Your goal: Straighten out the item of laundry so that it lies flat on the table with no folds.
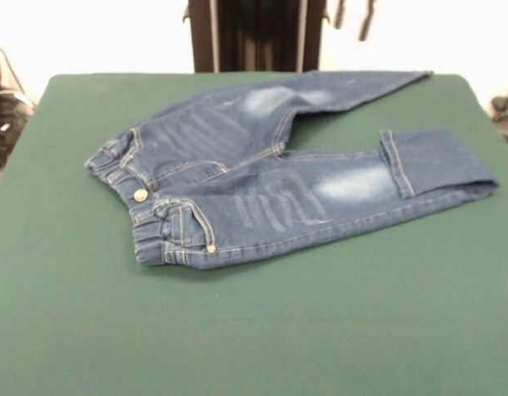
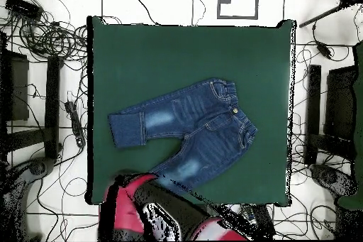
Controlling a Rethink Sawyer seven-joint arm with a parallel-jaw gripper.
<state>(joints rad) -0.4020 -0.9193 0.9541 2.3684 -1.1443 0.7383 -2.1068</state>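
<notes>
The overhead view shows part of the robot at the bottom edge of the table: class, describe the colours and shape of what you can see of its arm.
The arm shows as a bulky, rounded body with glossy red shells and black sections between them. In the front view, only two slim dark tips of the gripper hang at the top edge. No markings can be made out.

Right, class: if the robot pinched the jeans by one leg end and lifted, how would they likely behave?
The jeans would probably droop, not lift stiffly: one leg end already lies folded back on itself. Pushed, they would likely bunch rather than slide whole, since the table top looks felt-like. They are small, so probably light, with the thick waistband end hanging heaviest.
</notes>
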